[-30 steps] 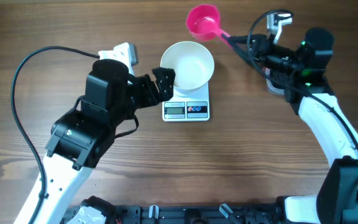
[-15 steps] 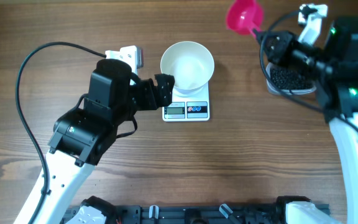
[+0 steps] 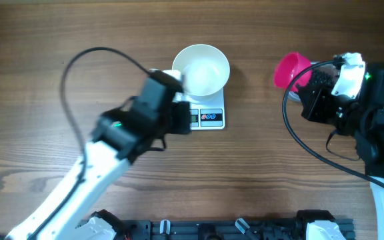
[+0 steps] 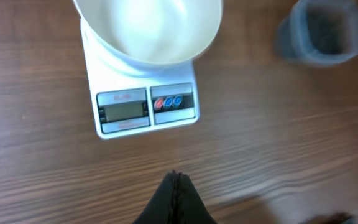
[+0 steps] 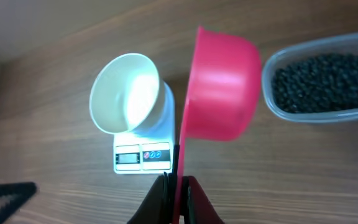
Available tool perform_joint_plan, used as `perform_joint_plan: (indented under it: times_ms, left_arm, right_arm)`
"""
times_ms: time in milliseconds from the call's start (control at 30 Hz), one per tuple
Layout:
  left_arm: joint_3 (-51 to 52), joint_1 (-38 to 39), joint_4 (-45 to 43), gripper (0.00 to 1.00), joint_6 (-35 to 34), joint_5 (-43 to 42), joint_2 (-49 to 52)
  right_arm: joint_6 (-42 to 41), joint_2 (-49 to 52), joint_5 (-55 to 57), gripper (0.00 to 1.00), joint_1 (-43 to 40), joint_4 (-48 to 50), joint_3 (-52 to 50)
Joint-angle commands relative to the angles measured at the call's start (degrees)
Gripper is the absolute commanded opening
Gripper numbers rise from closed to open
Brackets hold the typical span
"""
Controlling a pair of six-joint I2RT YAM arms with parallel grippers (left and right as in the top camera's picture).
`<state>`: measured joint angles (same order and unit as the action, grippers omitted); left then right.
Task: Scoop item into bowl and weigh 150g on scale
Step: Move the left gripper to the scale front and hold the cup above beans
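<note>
The white bowl (image 3: 201, 69) stands on the white scale (image 3: 209, 118) and looks empty. In the left wrist view the bowl (image 4: 148, 28) and scale (image 4: 145, 109) lie just ahead of my left gripper (image 4: 176, 182), which is shut on nothing above bare wood. My right gripper (image 5: 178, 185) is shut on the handle of the pink scoop (image 5: 219, 87), whose cup (image 3: 291, 70) hangs tilted at the right. No beads show in it. The black beads (image 5: 325, 84) fill the clear tub (image 5: 272, 99) beside the scoop. From overhead the tub is partly hidden under my right arm.
My left arm (image 3: 122, 133) reaches in from the lower left and covers the scale's left front corner. A black cable (image 3: 79, 60) loops over the wood behind it. The tub (image 4: 321, 31) sits to the right of the scale.
My left gripper went from open to shut and the arm shifted right along the scale. My right arm swung the pink scoop from beside the bowl out to the right and down by the tub.
</note>
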<state>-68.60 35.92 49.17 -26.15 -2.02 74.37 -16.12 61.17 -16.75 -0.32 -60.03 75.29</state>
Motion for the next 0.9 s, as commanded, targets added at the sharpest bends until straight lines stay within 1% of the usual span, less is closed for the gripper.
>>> perform_joint_plan:
  times_ms: [0,100,200,333,567,867]
  left_arm:
    - [0.1,5.4,-0.1,0.04,0.4,9.5,6.5]
    - [0.1,7.1,-2.3,0.04,1.0,9.6,13.7]
    - [0.1,7.3,-5.3,0.04,5.9,10.1,20.1]
    - [0.1,6.6,-10.6,0.04,6.5,10.7,23.5]
    - [0.1,5.9,-16.3,0.04,6.5,11.0,29.7]
    - [0.1,3.8,-19.3,0.04,6.4,11.9,34.5]
  right_arm:
    - [1.2,-0.7,4.0,0.04,0.0,-0.9,0.7]
    - [1.1,-0.7,3.9,0.04,0.0,-0.3,0.7]
    - [1.0,-0.7,3.9,0.04,0.0,0.0,0.7]
    - [1.0,-0.7,3.9,0.04,0.0,0.0,0.7]
    - [1.0,-0.7,3.9,0.04,0.0,1.3,0.7]
    - [1.0,-0.7,3.9,0.04,0.0,1.9,0.7]
